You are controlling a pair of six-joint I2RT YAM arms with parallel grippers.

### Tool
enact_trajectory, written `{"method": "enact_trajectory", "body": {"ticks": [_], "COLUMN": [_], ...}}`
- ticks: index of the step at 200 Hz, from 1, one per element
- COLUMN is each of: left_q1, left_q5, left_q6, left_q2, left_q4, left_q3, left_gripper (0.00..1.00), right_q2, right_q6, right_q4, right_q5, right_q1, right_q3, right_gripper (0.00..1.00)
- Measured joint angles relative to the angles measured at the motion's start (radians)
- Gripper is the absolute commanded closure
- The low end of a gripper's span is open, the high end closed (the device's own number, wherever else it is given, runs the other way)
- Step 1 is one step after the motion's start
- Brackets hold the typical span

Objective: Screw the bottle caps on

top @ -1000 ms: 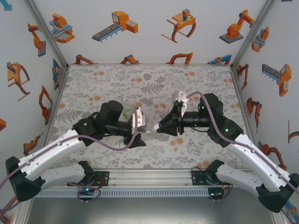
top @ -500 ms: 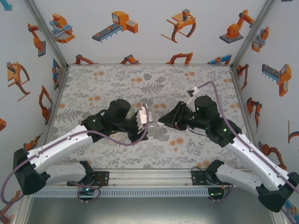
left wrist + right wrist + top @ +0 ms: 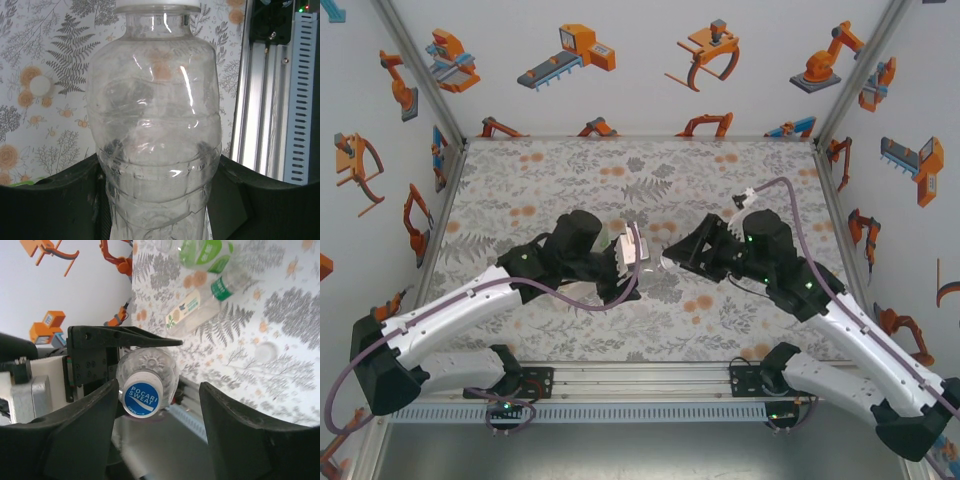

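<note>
Between parted right fingers (image 3: 250, 435) sits the blue cap (image 3: 142, 394) (on bottle (image 3: 155, 125)).

1. In the top view you get bright, even, diffuse light, with only faint soft shadows on the table (image 3: 520, 180).
2. Left wrist: white glare streaks run down the clear bottle (image 3: 157, 125), and the background goes slightly soft.
3. Right wrist: the fingers (image 3: 240, 440) are dark and blurred near the lens, and you'll see fisheye bending at the edges.
</note>
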Motion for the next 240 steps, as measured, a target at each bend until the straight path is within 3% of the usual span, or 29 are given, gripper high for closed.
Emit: {"method": "enact_trajectory", "body": {"ticks": [53,128,190,240], "left_q1": [0.0,0.0,0.0,0.0], "left_q5": [0.095,0.258,0.278,0.278], "left_q6": [0.008,0.01,0.01,0.01], "left_q2": [-0.051,-0.092,-0.094,-0.094], "left_q4": [-0.015,-0.056,-0.07,-0.078], "left_q3": [0.0,0.015,0.015,0.018], "left_gripper": [1.0,1.0,1.0,1.0], "right_q2": [-0.154,-0.059,0.004,0.006], "right_q6": [-0.462,-1.075,-1.246,-1.262], "right_q4": [0.137,0.132,0.104,0.115], "right_q5": [-0.112,-0.621,-0.711,-0.722], "right_q1": [0.0,0.0,0.0,0.0], "right_q3": [-0.002,0.079,0.09,0.087], "right_gripper": [0.38,0.39,0.54,0.57]}}
